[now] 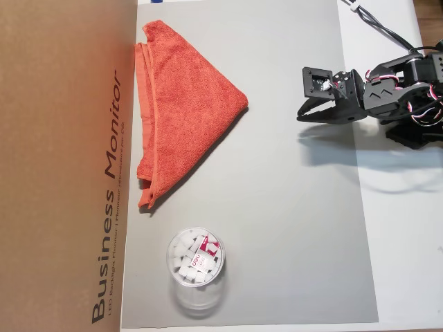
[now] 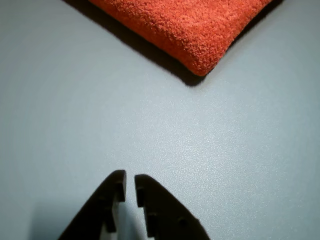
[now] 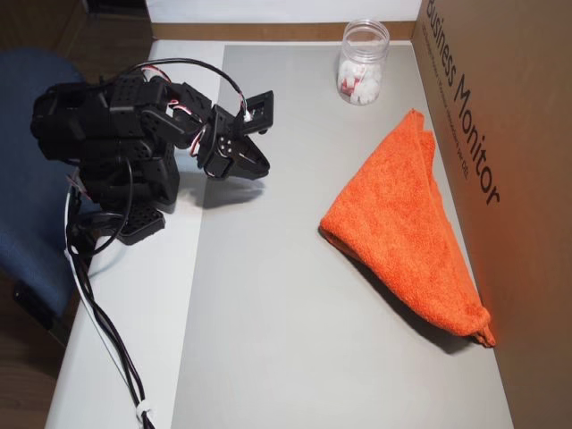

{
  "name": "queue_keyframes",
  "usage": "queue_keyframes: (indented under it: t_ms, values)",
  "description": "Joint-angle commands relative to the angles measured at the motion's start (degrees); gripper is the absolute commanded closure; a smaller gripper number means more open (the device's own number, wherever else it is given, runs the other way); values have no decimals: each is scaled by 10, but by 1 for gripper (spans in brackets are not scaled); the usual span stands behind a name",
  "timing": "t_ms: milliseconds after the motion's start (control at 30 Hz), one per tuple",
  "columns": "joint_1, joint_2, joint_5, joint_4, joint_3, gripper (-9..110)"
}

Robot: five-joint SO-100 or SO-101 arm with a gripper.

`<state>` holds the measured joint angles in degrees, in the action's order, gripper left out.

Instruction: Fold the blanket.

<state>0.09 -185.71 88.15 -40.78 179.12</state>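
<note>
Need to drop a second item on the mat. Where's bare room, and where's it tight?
Widest bare patch: grey mat between the folded blanket and the pincer, running down past the jar to the mat's edge. Tight: the strip along the cardboard box, where blanket and jar sit close to it.

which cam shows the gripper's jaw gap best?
The wrist view: the gripper fills the bottom edge, fingertips nearly together, a thin slit between them. Both overhead views show it from the side, small and dark, gap hard to read.
</note>
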Motion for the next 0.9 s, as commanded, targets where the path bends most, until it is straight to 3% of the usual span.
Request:
queue_keyframes:
  t_ms: [0,400,700,867]
  values:
    - [0,-18,5,-16,7,102]
    - [-4,-92,9,-221,5,102]
    - [-9,-91,105,-332,5,102]
    - [-8,-91,100,-337,5,102]
